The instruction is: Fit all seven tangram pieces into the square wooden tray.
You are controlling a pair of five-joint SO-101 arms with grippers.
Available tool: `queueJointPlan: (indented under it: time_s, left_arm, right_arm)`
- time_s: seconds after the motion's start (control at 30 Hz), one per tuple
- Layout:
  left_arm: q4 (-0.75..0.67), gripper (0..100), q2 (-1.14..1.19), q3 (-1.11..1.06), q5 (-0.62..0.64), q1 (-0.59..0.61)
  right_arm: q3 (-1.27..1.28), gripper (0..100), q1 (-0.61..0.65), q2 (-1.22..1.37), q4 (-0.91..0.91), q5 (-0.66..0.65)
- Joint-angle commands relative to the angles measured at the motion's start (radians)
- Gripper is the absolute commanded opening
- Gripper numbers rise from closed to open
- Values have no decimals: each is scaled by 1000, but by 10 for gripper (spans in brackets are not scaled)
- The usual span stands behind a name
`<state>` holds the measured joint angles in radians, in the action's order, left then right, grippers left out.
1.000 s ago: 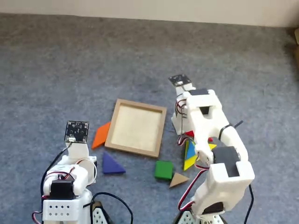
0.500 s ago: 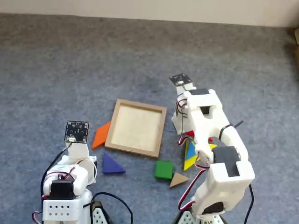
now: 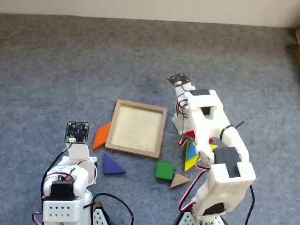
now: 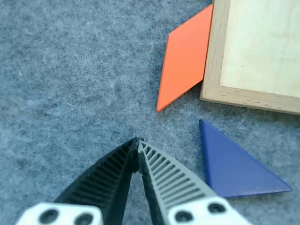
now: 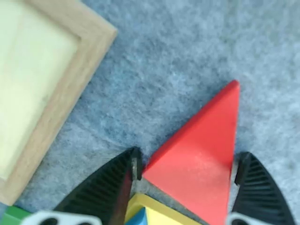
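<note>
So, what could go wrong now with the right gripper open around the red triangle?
1. The right gripper straddles the red triangle, which lies flat on the carpet. Its jaws would meet slanted edges, so the piece may slip out when they close.
2. The yellow piece sits right against the triangle and could be dragged along.

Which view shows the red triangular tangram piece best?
The right wrist view: the red triangular tangram piece lies close up, its tip and long edges plain. In the high view it is a red sliver beside the white arm. The left wrist view faces the orange parallelogram.
</note>
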<state>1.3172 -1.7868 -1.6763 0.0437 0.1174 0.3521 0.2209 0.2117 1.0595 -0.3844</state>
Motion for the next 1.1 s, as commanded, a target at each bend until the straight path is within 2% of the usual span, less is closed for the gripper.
queueJointPlan:
  time_s: [0.0,0.23,0.53,1.07]
  left_arm:
    - [3,7,-42,-19,8,13]
    - [3,7,-42,-19,8,13]
    - [3,7,-42,-19,8,13]
    - [3,7,-42,-19,8,13]
  right_arm:
    - [-50,303,-8,-10,-15,-40]
    - [-44,300,-10,-10,-7,-66]
    - [-44,300,19,-10,107,-66]
    - [-53,300,18,-10,79,-68]
